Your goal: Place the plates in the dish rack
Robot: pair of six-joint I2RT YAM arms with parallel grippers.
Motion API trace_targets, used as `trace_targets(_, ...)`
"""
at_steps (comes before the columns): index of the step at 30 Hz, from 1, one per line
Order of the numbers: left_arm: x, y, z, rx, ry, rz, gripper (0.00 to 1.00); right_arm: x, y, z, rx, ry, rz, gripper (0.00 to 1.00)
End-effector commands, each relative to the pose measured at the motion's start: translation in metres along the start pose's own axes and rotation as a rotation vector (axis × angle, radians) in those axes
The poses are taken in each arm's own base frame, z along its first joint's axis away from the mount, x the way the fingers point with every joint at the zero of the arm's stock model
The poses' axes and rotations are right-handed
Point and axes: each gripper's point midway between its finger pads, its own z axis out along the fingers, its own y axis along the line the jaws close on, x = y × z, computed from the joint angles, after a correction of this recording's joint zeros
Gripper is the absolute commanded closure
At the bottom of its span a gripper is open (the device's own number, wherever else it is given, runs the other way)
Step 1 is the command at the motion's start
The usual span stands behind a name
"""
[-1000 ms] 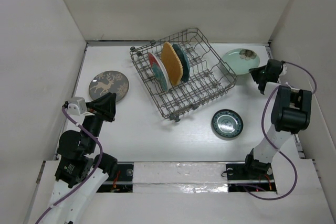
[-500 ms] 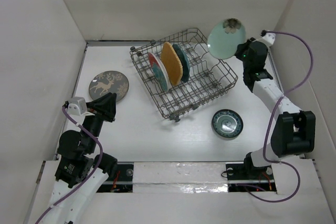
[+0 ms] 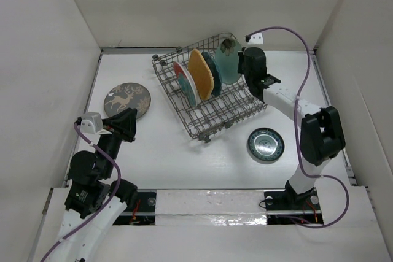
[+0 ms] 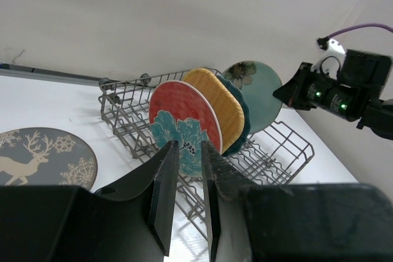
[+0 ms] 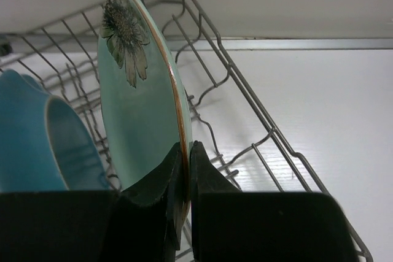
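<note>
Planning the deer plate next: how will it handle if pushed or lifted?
The deer plate looks like hard crockery, so probably stiff and breakable. It lies flat on the smooth table, so a push would likely slide it. Its low rim probably offers little to pinch.

From my right wrist camera, the mint plate's [image 5: 138,115] lower rim is hidden between the right gripper's [image 5: 186,151] fingers. The teal plate [image 5: 34,145] left of them is cut off at the view's edge. My left wrist camera crops the deer plate [image 4: 37,157] left of the left gripper [image 4: 190,151].
</note>
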Motion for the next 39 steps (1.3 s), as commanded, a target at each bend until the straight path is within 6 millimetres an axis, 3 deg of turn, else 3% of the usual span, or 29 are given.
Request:
trace_targets(1, -0.007, -0.004, 0.003, 0.018, -0.029, -0.003, 0.81, -0.095, 0.009, -0.009, 0.05, -0.256, 0.018, 1.0)
trace_targets(16, -0.004, -0.004, 0.005, 0.014, -0.017, 0.001, 0.81, -0.058, 0.045, -0.004, 0.074, -0.233, -0.183, 1.0)
trace_targets(24, -0.005, -0.004, 0.004, 0.018, -0.019, -0.001, 0.81, -0.007, 0.074, -0.004, 0.053, -0.174, -0.252, 0.99)
trace_targets(28, -0.005, -0.004, 0.004, 0.018, -0.02, -0.002, 0.81, -0.002, 0.07, -0.006, 0.094, -0.168, -0.246, 0.85)
trace_targets(32, -0.005, -0.006, 0.004, 0.026, -0.019, -0.002, 0.81, -0.001, 0.068, -0.016, 0.106, -0.163, -0.206, 0.63)
trace_targets(39, -0.008, -0.007, 0.002, 0.033, -0.03, -0.005, 0.81, 0.0, 0.058, -0.028, 0.1, -0.141, -0.111, 0.61)
